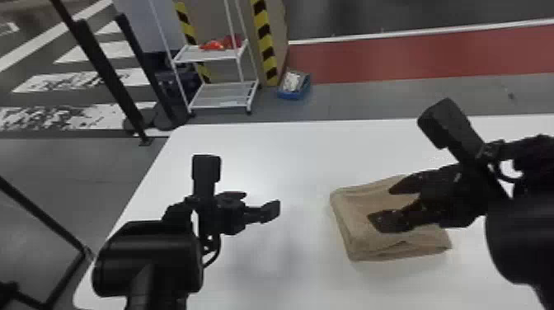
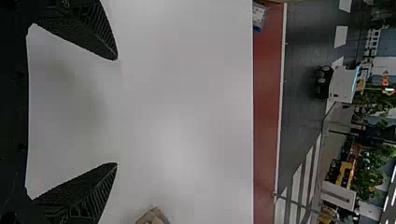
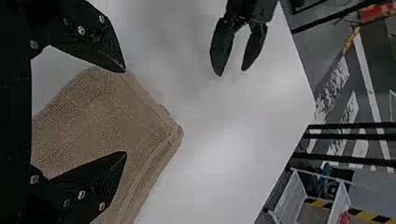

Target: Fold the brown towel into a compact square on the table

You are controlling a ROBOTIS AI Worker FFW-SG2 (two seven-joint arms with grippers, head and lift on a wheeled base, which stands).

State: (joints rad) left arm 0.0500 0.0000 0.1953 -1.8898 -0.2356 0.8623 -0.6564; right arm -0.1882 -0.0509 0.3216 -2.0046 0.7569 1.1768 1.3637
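The brown towel (image 1: 362, 222) lies folded into a thick, roughly square pad on the white table, its layered edges facing left and front. Over its right part is my right gripper (image 1: 381, 204), open, with nothing between its fingers but a view of the cloth. In the right wrist view the towel (image 3: 102, 116) spreads beneath the open right gripper (image 3: 126, 112). My left gripper (image 1: 264, 202) stands above the bare table left of the towel. The left wrist view has the left gripper (image 2: 116, 112) wide open and empty, with a small towel corner (image 2: 153, 216) at the edge.
The white table (image 1: 288, 152) extends under both arms, with its left edge beside the left arm. Beyond it on the floor are a white shelf cart (image 1: 222, 92), a blue bin (image 1: 294, 84) and black posts (image 1: 111, 78).
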